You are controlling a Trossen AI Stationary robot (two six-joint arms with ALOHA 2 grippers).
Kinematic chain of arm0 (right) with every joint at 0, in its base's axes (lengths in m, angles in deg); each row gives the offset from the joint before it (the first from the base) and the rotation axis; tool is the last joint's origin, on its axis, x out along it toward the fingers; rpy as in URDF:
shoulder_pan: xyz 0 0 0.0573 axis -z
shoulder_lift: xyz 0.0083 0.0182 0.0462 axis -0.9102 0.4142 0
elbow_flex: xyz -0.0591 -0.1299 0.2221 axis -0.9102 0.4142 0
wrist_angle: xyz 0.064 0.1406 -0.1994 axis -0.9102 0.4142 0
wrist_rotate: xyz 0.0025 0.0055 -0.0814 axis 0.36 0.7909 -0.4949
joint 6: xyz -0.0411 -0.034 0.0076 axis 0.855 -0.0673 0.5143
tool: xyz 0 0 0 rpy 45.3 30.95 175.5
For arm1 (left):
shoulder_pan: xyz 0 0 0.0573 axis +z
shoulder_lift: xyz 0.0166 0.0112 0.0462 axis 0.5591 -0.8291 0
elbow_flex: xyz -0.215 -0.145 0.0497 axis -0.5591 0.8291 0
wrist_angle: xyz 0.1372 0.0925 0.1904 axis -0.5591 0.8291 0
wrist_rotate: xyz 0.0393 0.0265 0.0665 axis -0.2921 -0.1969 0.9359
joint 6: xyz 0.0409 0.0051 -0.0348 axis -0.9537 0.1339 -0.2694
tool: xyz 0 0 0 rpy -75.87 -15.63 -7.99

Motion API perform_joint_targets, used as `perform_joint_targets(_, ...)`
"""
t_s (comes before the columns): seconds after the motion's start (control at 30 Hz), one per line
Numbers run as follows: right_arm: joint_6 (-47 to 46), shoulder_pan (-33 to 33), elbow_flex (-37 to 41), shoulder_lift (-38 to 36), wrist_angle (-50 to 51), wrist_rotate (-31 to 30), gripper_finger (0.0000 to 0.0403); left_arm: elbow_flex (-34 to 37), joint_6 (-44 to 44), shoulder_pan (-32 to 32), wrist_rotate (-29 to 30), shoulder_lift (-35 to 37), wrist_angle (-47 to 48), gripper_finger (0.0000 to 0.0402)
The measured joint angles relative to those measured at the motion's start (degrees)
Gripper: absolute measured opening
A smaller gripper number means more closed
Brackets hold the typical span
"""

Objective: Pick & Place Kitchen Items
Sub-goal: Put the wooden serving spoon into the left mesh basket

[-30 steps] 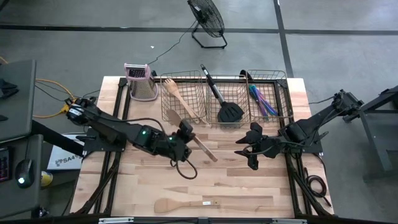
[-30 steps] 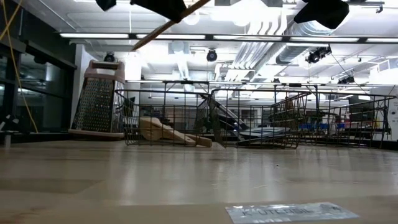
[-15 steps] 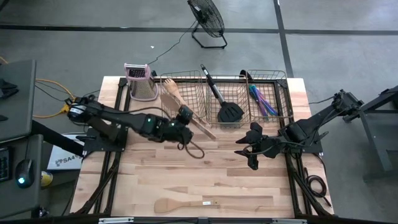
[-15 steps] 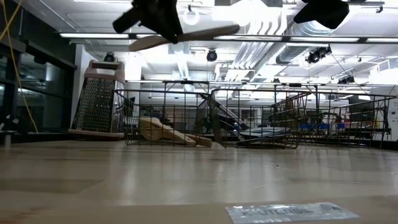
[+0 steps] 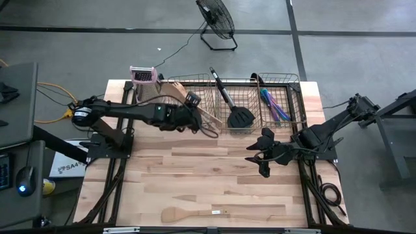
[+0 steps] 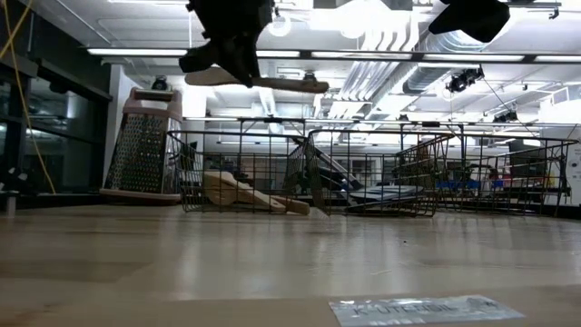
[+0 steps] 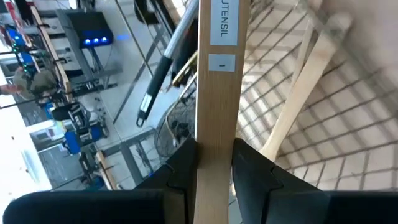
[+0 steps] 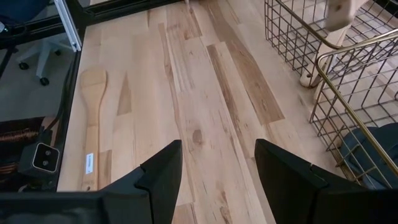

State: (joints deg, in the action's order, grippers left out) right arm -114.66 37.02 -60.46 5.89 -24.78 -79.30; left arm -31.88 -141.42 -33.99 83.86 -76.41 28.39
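My left gripper (image 5: 190, 104) is shut on a light wooden spatula (image 5: 170, 89), held in the air over the left wire basket (image 5: 207, 83). In the low view (image 6: 272, 84) the spatula lies about level, blade toward the grater. A wooden spoon (image 7: 298, 93) lies in that basket. A black spatula (image 5: 237, 116) lies in the middle basket and iridescent cutlery (image 5: 273, 104) in the right one. Another wooden spatula (image 5: 192, 213) lies flat near the table's near edge. My right gripper (image 5: 260, 154) is open and empty over the table's right part. My left gripper pinches the spatula's flat handle (image 7: 216, 134) between its two fingers (image 7: 184, 163), about midway along it. The fingers lie across the handle and come from above. The spatula is lifted clear and about level over the left basket.
A metal box grater with a pink top (image 5: 147, 84) stands at the far left, close to the held spatula's blade. The three wire baskets stand in a row along the far edge. Bare table (image 5: 214, 182) lies between the baskets and the near spatula.
My left gripper has carried the wooden spatula from the table's middle toward the far edge, over the left basket. The spatula has tipped from steeply slanted to about level.
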Motion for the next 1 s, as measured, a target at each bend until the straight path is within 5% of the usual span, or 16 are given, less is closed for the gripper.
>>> perform_joint_targets(0.37,0.07,0.00,-0.02,0.00,0.02,-0.02,0.0195,0.04,-14.20,8.27,-1.38,-2.34,0.03,0.0071)
perform_joint_targets(1.0,0.26,0.00,-0.04,0.00,0.46,-1.25,0.0195,0.00,-20.23,16.34,0.74,-5.18,4.26,0.0071)
